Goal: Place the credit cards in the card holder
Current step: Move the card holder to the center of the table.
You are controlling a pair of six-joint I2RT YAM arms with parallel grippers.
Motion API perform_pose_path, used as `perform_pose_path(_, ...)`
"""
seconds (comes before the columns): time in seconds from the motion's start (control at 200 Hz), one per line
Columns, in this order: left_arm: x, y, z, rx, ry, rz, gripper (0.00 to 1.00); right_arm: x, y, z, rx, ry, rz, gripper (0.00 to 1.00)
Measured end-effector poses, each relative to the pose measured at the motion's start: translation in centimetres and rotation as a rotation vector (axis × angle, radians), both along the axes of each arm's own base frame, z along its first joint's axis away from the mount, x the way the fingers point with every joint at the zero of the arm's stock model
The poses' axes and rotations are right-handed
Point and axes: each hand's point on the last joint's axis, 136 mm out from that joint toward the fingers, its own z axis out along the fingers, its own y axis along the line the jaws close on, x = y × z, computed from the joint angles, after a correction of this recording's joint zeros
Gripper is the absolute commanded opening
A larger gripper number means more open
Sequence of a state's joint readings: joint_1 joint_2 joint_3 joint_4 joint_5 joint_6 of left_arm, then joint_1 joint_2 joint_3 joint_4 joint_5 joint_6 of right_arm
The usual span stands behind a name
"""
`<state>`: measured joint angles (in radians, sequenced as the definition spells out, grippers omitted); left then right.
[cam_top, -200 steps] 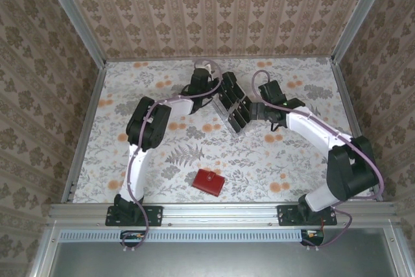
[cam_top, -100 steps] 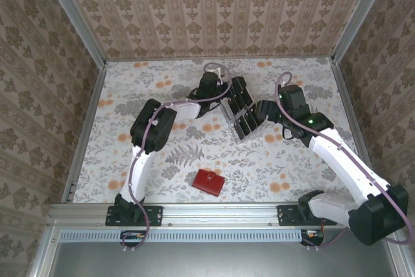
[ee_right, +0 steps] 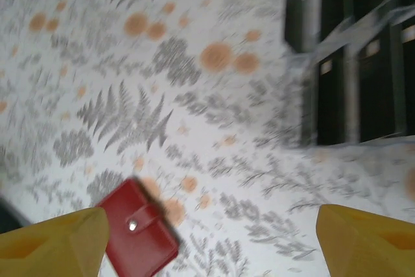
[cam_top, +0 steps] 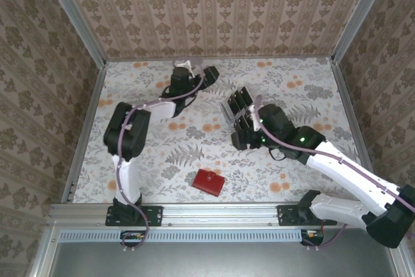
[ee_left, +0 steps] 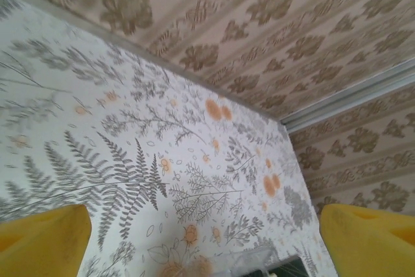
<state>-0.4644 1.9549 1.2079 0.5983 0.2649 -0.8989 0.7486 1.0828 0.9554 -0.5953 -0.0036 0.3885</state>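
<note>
The card holder [cam_top: 209,181] is a red wallet with a snap tab, lying shut near the table's front edge; it also lies low left in the right wrist view [ee_right: 137,233]. Several dark credit cards [cam_top: 237,104] stand in a clear slotted rack [cam_top: 228,116] mid-table, blurred at upper right in the right wrist view [ee_right: 376,82]. My right gripper [cam_top: 241,137] hovers at the rack's near end, open and empty [ee_right: 207,244], between rack and wallet. My left gripper [cam_top: 206,74] is left of the rack near the back, open and empty [ee_left: 204,244]. A corner of the rack [ee_left: 272,265] peeks in below it.
Patterned walls enclose the floral table [cam_top: 162,160] on three sides, and a metal rail [cam_top: 220,212] runs along the front. The right arm's forearm [cam_top: 337,160] crosses the right half of the table.
The left gripper has pulled back left, away from the rack. The right arm has swung forward and left, bringing its gripper from the rack's right side to its near end.
</note>
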Motion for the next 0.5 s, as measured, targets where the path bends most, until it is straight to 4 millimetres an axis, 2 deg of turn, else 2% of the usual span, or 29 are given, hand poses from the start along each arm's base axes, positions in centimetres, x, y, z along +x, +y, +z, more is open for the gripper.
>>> perform_pose_path(0.075,-1.6,2.3,1.5,-0.007,-0.015,0.025,1.0,-1.3,1.8,-1.9,-0.049,0.034,0.074,0.83)
perform_pose_path(0.155,-3.6,4.6,1.9,-0.001,-0.007,0.05,1.0,-2.5,3.4,-4.3,-0.114,0.067,0.146,0.83)
perform_pose_path(0.315,-8.5,7.8,0.4,0.078,0.07,0.075,1.0,-4.0,5.6,-8.6,-0.236,0.115,0.252,0.81)
perform_pose_path(0.5,-13.4,10.7,-0.5,0.217,0.138,0.089,1.0,-4.8,6.8,-12.8,-0.347,0.153,0.323,0.81)
